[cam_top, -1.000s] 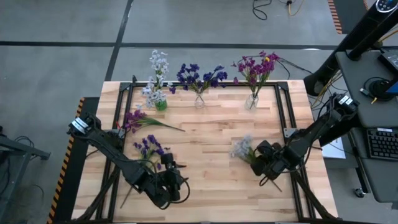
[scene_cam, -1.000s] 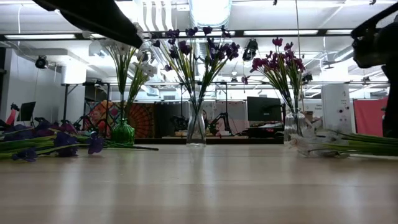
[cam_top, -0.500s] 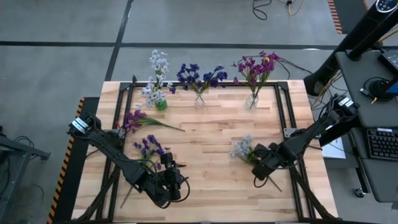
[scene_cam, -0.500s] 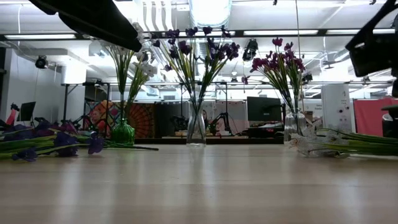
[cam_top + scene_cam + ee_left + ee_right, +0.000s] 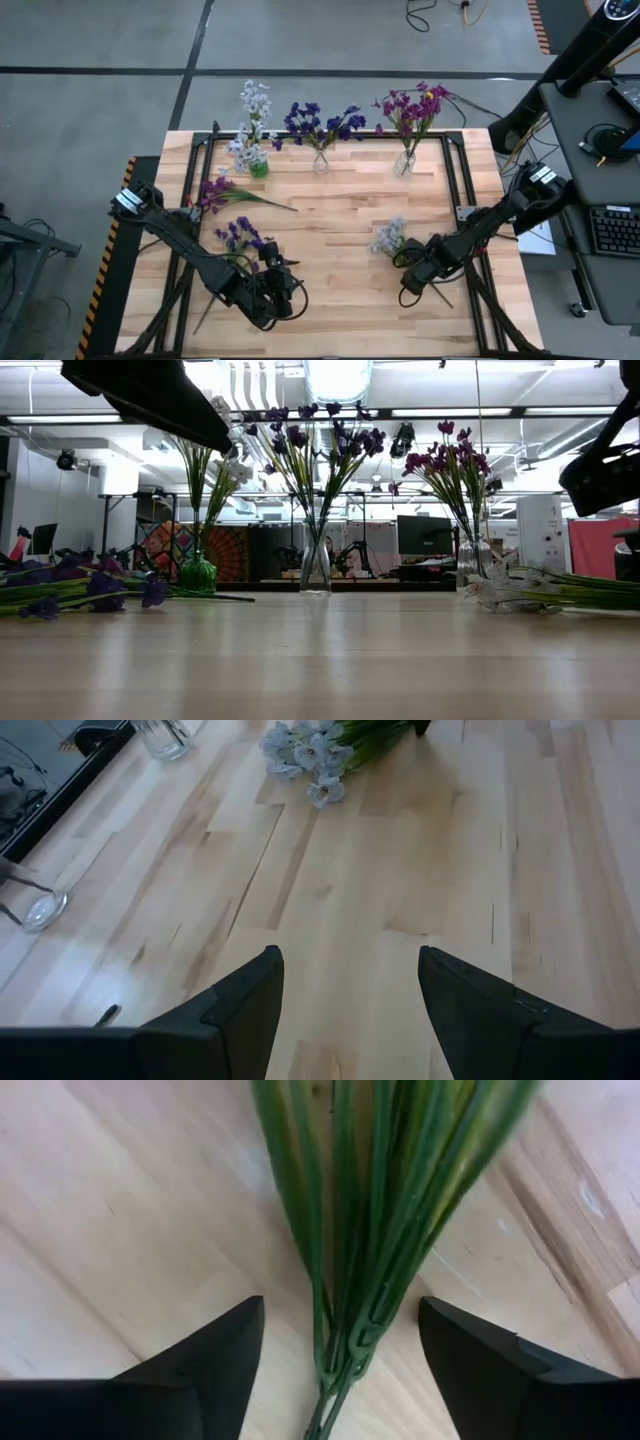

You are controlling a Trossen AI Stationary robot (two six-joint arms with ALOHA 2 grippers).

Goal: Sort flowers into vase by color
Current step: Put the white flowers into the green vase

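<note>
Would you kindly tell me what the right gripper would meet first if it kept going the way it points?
The right gripper, jaws open, would probably first meet the green stems of the pale flowers lying on the table, which run between them. Depth is unclear.

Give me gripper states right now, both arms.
Left gripper: open, empty, over bare table near the front edge.
Right gripper: open, fingers either side of the pale flowers' green stems, which lie on the table, not gripped.

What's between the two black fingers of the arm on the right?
Green stems of the pale flowers lying on the table run between the right gripper's open fingers, untouched, as the right wrist view shows.
</note>
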